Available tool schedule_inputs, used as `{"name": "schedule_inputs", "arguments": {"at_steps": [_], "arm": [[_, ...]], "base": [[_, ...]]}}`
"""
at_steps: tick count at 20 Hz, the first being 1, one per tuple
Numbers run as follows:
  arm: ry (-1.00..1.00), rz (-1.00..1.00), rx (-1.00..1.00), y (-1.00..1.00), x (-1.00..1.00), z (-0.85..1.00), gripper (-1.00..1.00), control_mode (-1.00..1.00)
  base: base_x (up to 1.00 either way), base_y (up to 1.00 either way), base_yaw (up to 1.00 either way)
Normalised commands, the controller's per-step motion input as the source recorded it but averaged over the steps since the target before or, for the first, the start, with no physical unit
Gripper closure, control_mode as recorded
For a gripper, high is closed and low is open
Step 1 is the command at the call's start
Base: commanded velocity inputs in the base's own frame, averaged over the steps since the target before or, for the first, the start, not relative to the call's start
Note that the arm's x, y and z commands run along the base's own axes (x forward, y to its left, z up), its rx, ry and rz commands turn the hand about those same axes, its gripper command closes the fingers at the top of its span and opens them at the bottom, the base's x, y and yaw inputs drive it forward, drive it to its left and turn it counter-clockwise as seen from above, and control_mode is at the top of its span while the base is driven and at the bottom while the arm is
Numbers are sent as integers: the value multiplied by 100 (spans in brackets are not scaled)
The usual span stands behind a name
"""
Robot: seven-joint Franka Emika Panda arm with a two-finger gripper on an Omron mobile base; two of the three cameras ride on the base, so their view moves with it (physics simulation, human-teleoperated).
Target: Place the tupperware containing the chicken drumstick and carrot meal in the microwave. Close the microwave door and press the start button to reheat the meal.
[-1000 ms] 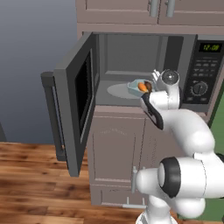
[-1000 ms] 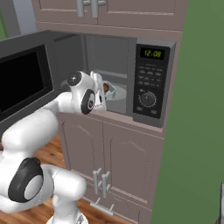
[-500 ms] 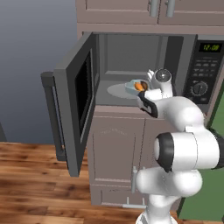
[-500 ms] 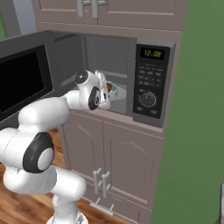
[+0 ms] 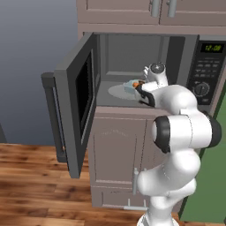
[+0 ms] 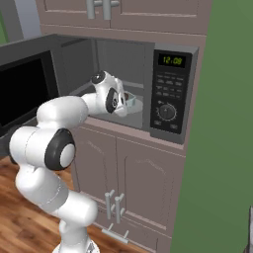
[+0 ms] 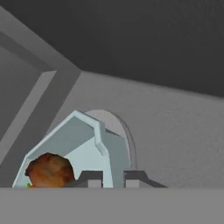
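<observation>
In the hand view the gripper (image 7: 113,178) sat at six o'clock, its jaws drawn close on the right-hand rim of the tupperware (image 7: 87,148), so I judged it clamped on that rim. The chicken drumstick (image 7: 49,170) lay in the tray at about eight o'clock. The carrot (image 5: 136,83) showed as an orange speck at the tray's edge in the left base view.

The tray hung over or rested on the turntable plate (image 7: 120,131), inside the microwave (image 5: 145,66); whether it touched could not be told. So the carrying-in looked nearly done. Releasing, withdrawing, closing the microwave door (image 5: 78,101) and pressing start all remained.

For room: the cavity floor ran on toward twelve o'clock to the back wall, with bare floor toward three o'clock. A side wall closed in at nine to ten o'clock. In the left base view the door stood swung wide at nine o'clock, clear of the arm. The control panel (image 6: 170,94) flanked the cavity at three o'clock in the right base view, near the wrist.
</observation>
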Motion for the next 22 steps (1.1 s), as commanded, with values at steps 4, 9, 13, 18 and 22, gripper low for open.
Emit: {"name": "schedule_inputs", "arguments": {"at_steps": [4, 9, 13, 18, 22], "arm": [[0, 0, -6, 0, 30, -15, -100, -100], [0, 0, -7, 0, -8, -12, -100, -100], [-2, 0, -7, 0, -57, 0, -100, -100], [-6, 0, -5, 0, -91, 11, -100, -100], [-9, 0, -4, 0, -100, 33, -100, -100]], "base": [[0, 0, 0], [0, 0, 0], [0, 0, 0], [0, 0, 0], [0, 0, 0]]}}
